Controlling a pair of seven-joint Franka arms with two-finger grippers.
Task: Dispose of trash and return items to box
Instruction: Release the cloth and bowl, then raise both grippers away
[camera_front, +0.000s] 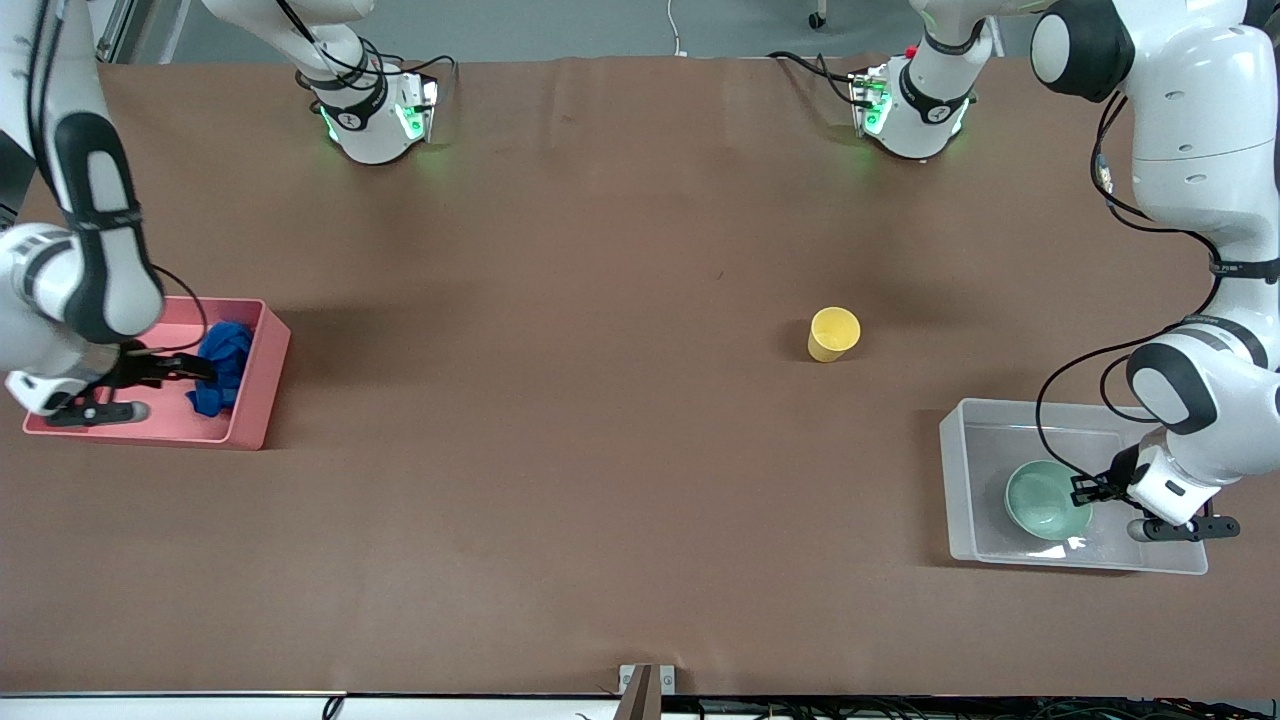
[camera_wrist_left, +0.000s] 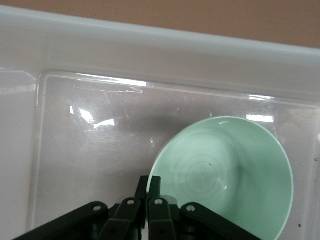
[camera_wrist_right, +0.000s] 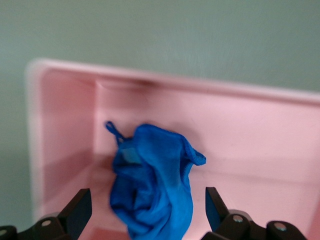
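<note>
A robot lab bench, not a home or kitchen.
You are looking at two white arm bases (camera_front: 375, 110) with green status lights bolted to a table (camera_front: 600, 450) under plain brown covering, loose cables (camera_front: 800, 65) trailing off its edge onto a bare grey floor (camera_front: 600, 25).
</note>
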